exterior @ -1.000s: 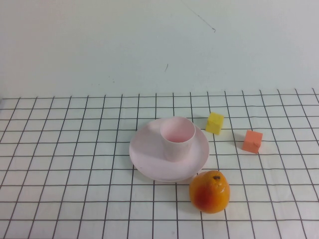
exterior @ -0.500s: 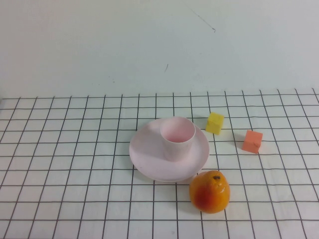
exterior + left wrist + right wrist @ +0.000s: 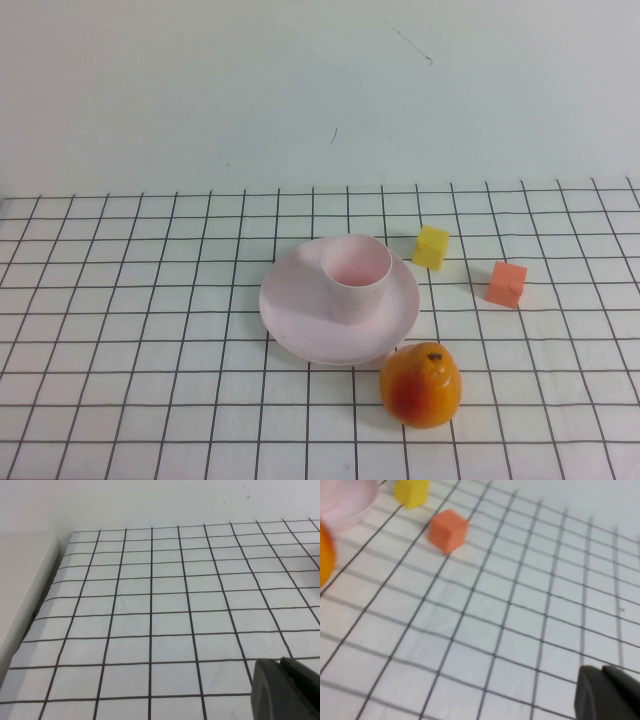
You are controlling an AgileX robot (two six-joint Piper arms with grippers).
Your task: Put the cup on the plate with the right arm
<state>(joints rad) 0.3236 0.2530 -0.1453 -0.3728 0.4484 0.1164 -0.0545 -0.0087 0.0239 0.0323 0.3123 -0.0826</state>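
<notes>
Over on the left side, the left gripper (image 3: pixel 287 690) shows only as a dark tip in its own wrist view, hanging above bare grid squares near the tabletop's left edge; whether it is open or closed can't be made out, and nothing sits in it.

Moving toward the middle of the gridded table (image 3: pixel 120 330), there's the plate (image 3: pixel 300 315), pale pink and round, lying flat. The cup (image 3: pixel 356 277) stands on it, upright, mouth facing straight up, its long axis vertical. It sits on the plate's right half, toward the far edge of the table, not at the plate's centre. Nothing is touching the cup.

Just off the plate's near-right rim is the orange fruit (image 3: pixel 421 385), stem end up, touching or almost touching the rim. Beyond the plate toward the far edge, a yellow cube (image 3: pixel 431 247) sits just beside the rim, and an orange cube (image 3: pixel 507 283) lies further right, apart from both.

On the right, the right gripper (image 3: pixel 610 695) is again only a dark tip in its wrist view, above open squares toward the table's right edge, well apart from the cubes. Its opening can't be told, and it grips nothing visible.
</notes>
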